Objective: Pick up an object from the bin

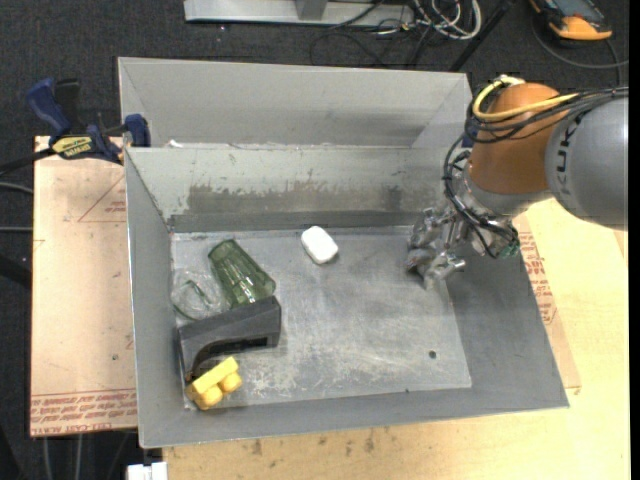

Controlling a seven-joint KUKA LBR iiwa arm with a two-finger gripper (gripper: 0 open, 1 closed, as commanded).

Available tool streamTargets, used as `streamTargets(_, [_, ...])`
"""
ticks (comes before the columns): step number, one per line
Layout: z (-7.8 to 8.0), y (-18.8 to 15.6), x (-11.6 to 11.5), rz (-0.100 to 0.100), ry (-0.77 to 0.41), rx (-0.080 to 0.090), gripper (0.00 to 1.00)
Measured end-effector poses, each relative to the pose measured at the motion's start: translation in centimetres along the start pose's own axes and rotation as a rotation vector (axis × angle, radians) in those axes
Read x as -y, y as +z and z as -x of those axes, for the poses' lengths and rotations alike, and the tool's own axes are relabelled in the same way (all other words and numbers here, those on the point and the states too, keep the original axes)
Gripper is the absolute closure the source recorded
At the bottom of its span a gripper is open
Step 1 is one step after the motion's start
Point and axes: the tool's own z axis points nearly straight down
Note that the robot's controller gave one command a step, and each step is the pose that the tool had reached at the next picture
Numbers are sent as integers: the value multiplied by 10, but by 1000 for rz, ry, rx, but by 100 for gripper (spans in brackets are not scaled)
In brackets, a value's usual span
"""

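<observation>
The gripper is hanging at the right of the bin; a white lump is lying well left of its jaws, whose spread I cannot tell.

The arm runs off the frame's right edge. At lower left in the bin, a yellow block sits partly tucked under a dark grey piece. The clear thing beside the green cup is too faint to name. A dark speck on the floor, lower right, is too small to tell.
</observation>
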Motion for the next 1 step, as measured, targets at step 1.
streamTargets(1, [0, 0, 0, 0, 0, 0, 100])
